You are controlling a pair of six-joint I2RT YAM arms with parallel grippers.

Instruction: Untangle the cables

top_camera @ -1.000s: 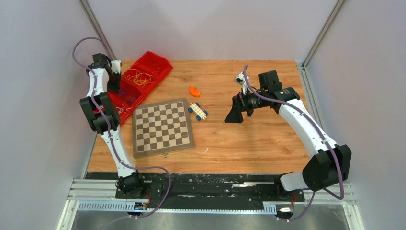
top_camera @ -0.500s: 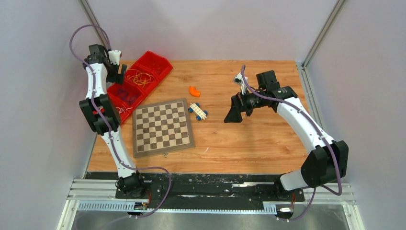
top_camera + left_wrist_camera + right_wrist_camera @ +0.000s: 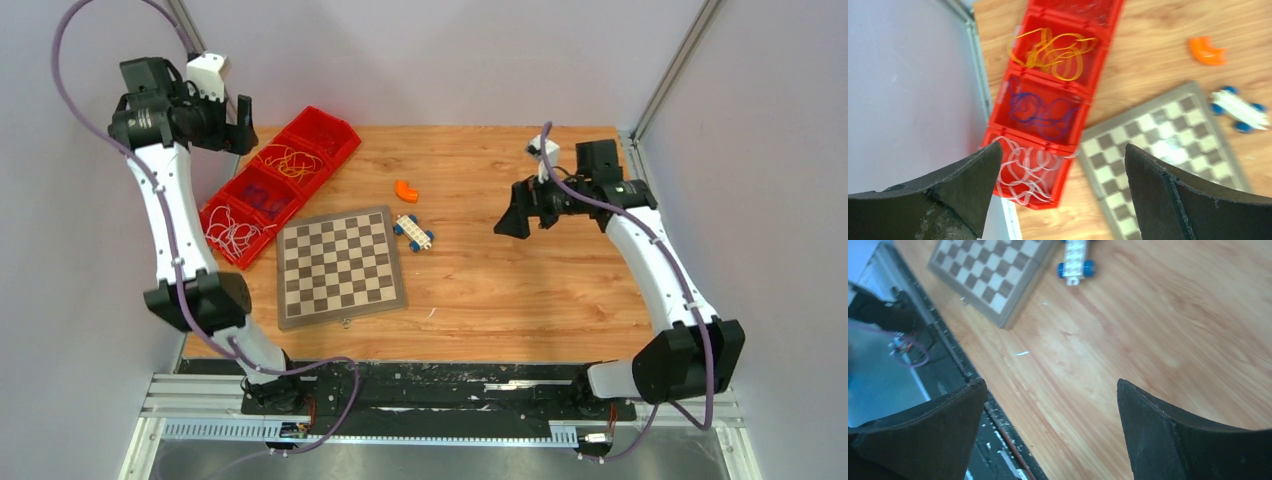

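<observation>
The left end effector (image 3: pixel 1063 160), fingers spread wide and empty, hangs above a red tray (image 3: pixel 1053 82) at the left edge of the bench (image 3: pixel 520 290). Yellow-orange cables (image 3: pixel 1055 47), purple cables (image 3: pixel 1040 107) and white cables (image 3: pixel 1025 167) lie in separate compartments. The right end effector (image 3: pixel 1050 390), equally wide and empty, hovers over the bench.

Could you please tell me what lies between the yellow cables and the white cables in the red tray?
The purple cables lie there in loose loops; the left wrist view shows them most clearly.
</observation>
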